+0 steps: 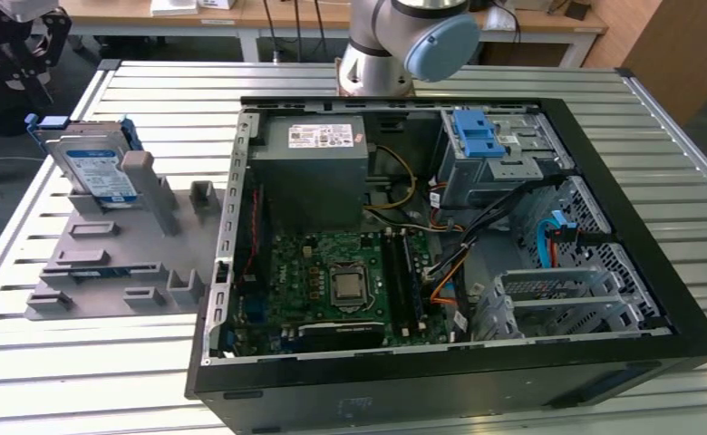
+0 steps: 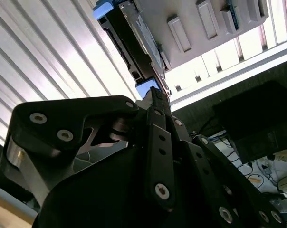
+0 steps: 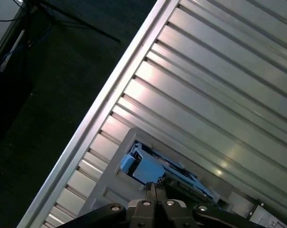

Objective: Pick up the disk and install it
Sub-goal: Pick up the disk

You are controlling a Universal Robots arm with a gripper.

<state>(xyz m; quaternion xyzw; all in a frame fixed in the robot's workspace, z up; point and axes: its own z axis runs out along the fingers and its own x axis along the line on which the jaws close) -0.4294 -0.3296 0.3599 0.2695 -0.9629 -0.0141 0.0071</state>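
Observation:
The disk [image 1: 93, 168] stands on edge in a grey holder [image 1: 111, 263] on the exterior view's left, its white-and-blue label facing out and its side rails blue. My black gripper [image 1: 24, 68] hangs just beyond the holder's far end, above and behind the disk. In both wrist views the fingers meet at their tips with nothing between them, and the gripper [image 2: 155, 92] points at the disk's blue rail end [image 2: 146, 88]. The first wrist view has the gripper [image 3: 153, 189] right over that blue rail [image 3: 143, 168], close but apart.
An open black computer case [image 1: 644, 227] lies on the slatted metal table [image 1: 88, 362], with a grey power-supply box [image 1: 311, 154], a motherboard [image 1: 342, 281] and a drive cage with a blue latch [image 1: 480, 136] inside. The arm's base [image 1: 390, 45] stands behind the case. The table edge [image 3: 105, 99] runs near the holder.

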